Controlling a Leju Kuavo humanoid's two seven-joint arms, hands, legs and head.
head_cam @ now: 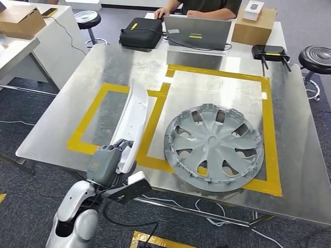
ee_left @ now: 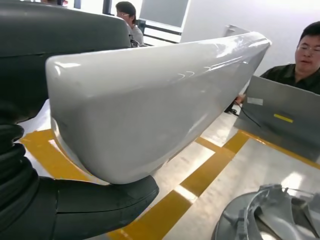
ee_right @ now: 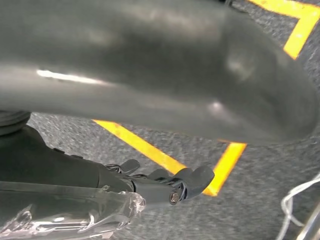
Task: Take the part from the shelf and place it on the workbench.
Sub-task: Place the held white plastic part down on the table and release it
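My left hand (head_cam: 113,163) grips the near end of a long, glossy white curved part (head_cam: 132,116), which extends away from it above the yellow-taped metal workbench (head_cam: 296,170). My left wrist camera adds the thumb (ee_left: 105,202) pressed beneath the part's smooth shell. Right of my hand lies a grey spoked wheel cover (head_cam: 213,147). My right hand (ee_right: 166,185) hangs over grey carpet; its grasp I cannot tell.
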